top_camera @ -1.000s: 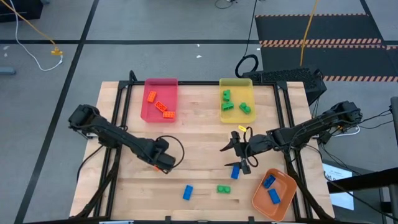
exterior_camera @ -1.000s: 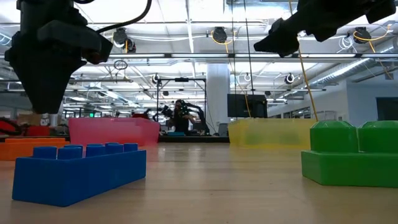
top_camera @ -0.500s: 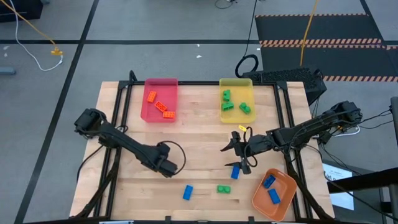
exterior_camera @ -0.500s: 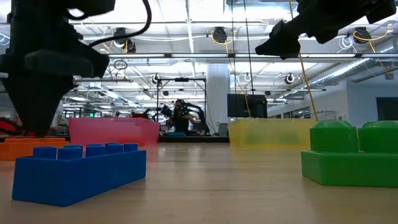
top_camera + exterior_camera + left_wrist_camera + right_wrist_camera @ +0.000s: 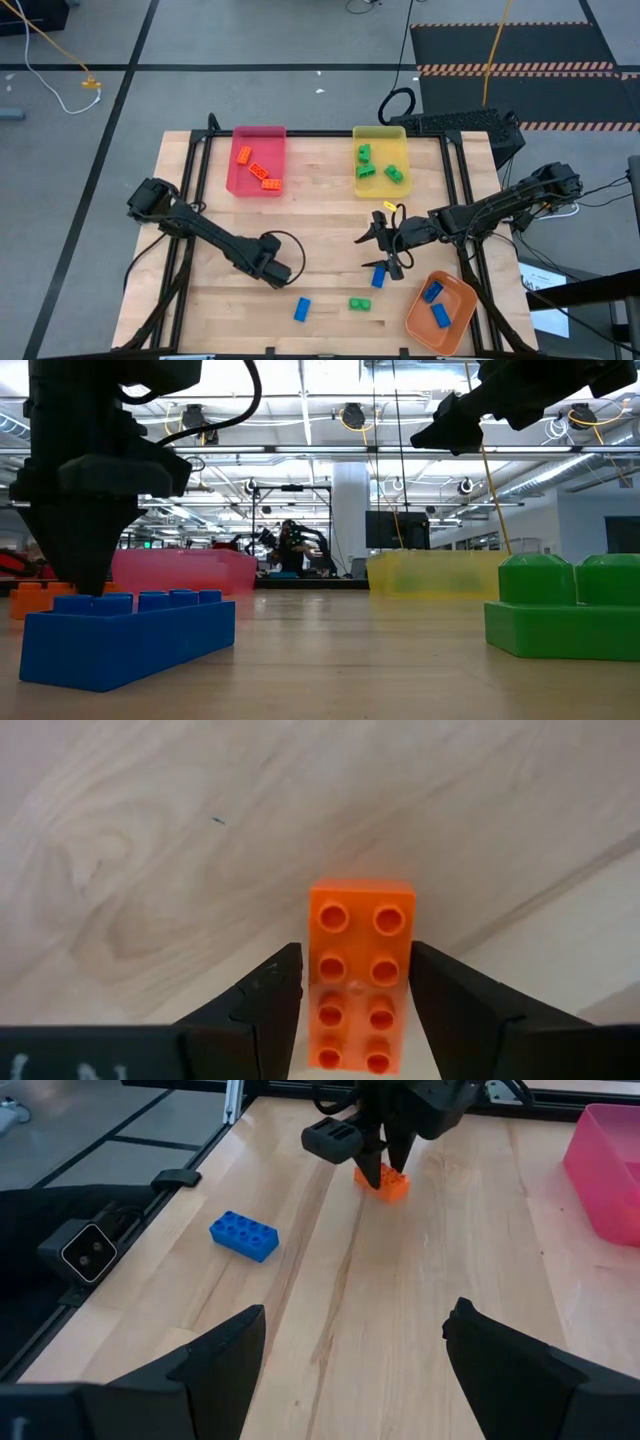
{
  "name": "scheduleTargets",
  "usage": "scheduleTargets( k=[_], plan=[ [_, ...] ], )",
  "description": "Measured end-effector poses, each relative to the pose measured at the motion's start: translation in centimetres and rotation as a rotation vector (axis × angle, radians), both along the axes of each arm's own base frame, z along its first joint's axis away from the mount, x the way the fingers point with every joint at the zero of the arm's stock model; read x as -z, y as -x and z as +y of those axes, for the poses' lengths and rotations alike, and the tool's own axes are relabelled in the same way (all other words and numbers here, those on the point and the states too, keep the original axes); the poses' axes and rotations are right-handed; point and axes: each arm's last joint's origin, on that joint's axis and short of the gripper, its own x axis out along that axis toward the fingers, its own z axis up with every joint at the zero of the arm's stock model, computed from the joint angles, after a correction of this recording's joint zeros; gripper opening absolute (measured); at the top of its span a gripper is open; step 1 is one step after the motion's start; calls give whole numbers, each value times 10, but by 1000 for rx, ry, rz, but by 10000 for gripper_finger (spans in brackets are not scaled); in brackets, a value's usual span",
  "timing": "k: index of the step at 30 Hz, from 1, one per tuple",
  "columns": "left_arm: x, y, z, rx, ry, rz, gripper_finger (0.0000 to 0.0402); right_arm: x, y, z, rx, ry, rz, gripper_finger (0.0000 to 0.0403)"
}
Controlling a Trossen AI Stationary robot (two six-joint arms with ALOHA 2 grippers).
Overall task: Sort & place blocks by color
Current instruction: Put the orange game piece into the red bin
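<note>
An orange brick (image 5: pixel 361 935) lies flat on the wood, studs up. My left gripper (image 5: pixel 271 269) points straight down over it. Its fingers are open and stand close on either side of the brick's near half (image 5: pixel 350 1020). I cannot see them press it. The right wrist view shows the same gripper (image 5: pixel 375 1165) low over the orange brick (image 5: pixel 392 1184). My right gripper (image 5: pixel 385 247) hangs open above the table's middle right, holding nothing. Loose bricks lie near the front edge: one blue brick (image 5: pixel 378 277), another blue brick (image 5: pixel 302 309) and a green brick (image 5: pixel 359 304).
At the back stand a pink tray (image 5: pixel 270 145) holding three orange bricks and a yellow tray (image 5: pixel 385 140) holding green bricks. An orange tray (image 5: pixel 415 315) with two blue bricks sits at the front right. A black frame runs along the table's edges.
My left gripper has sunk toward the table and gone a little toward its right and near edges. It is now low over the orange brick, with its fingers at the same width. The brick has not moved.
</note>
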Motion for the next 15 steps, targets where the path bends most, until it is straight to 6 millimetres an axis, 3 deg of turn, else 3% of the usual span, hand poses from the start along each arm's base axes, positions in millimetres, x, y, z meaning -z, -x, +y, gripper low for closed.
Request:
scheduleTargets(
  k=[9,15],
  plan=[
    [20,-3,1,85,-62,45,181,0,0,0,0,1,2,293],
    [14,-5,9,176,-49,44,142,0,0,0,0,8,0,293]
  ],
)
